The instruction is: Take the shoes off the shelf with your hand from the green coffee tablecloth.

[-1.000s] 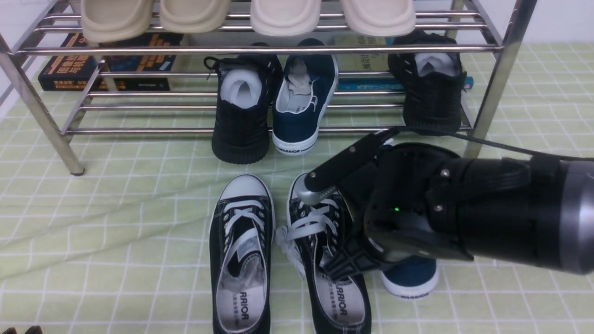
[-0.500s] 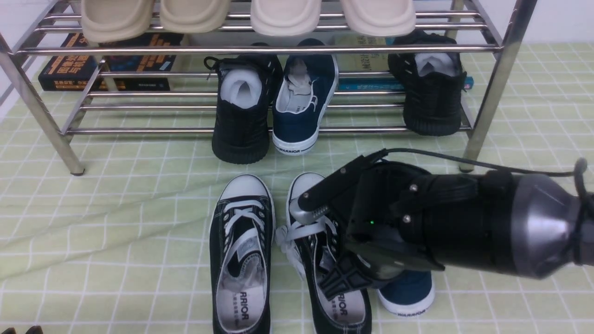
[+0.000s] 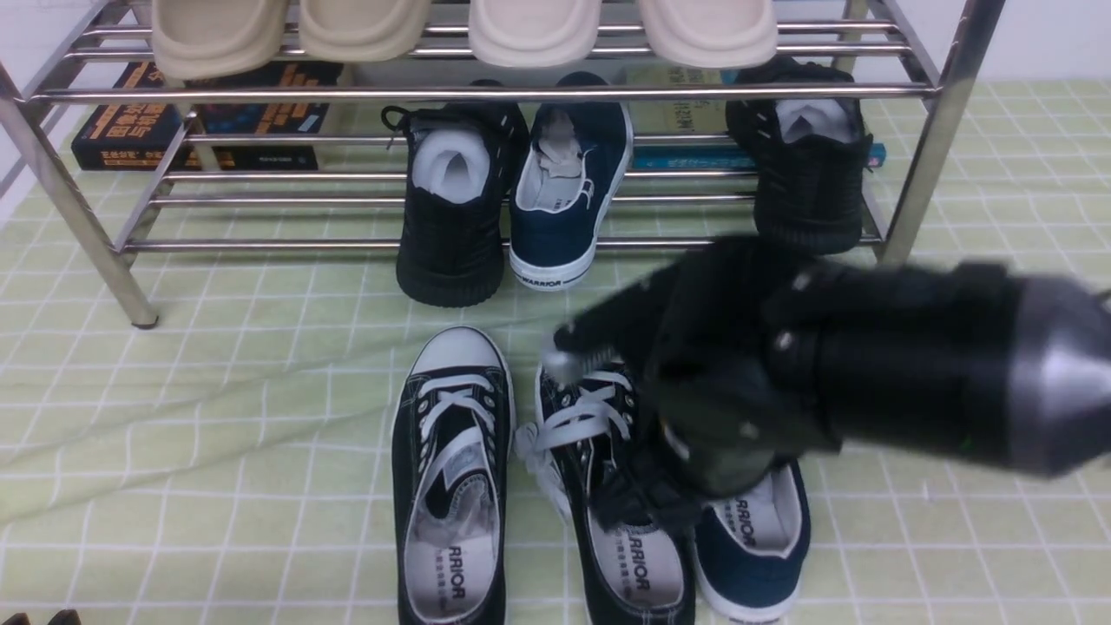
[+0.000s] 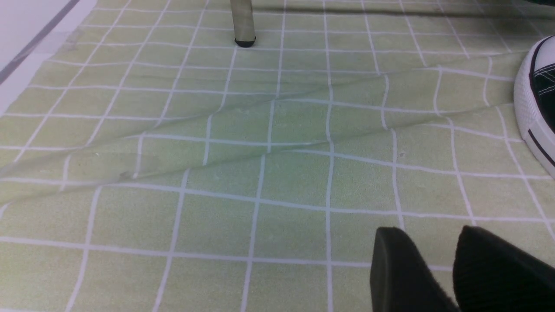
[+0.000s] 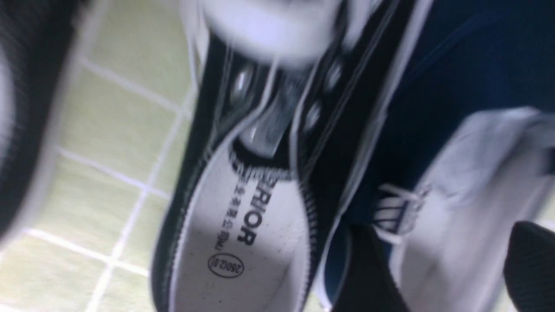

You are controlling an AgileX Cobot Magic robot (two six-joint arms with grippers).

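Front view: the right arm (image 3: 911, 382), smeared by motion blur, reaches in from the right over footwear set out on the green tablecloth (image 3: 217, 391) in front of the chrome shelf (image 3: 486, 91).
Near navy slip-on (image 3: 751, 555): flat on the cloth, heel toward the camera and white insole showing. It lies close alongside the right shoe of the black lace-up sneakers (image 3: 451, 486), and its toe half is hidden beneath the arm.
Far navy slip-on (image 3: 568, 200): on the shelf's lower tier with its heel hanging past the front rail, next to one of the all-black knit sneakers (image 3: 451, 217).
Right end effector (image 5: 451, 277): directly above the near navy slip-on, at the shoe's opening, with its fingers (image 5: 368, 268) spread wide. In the right wrist view the pale insole fills the gap between them. Through the blur it cannot be told whether either finger touches the shoe.
Left end effector (image 4: 433, 251): low over bare, wrinkled cloth well to the left of the shoes. Its jaws are parted with nothing between them, and a lace-up's white toe cap is nearby.
Upper tier: beige slippers (image 3: 373, 26) in a row.
Behind the shelf: books (image 3: 200, 121) lying on the cloth.
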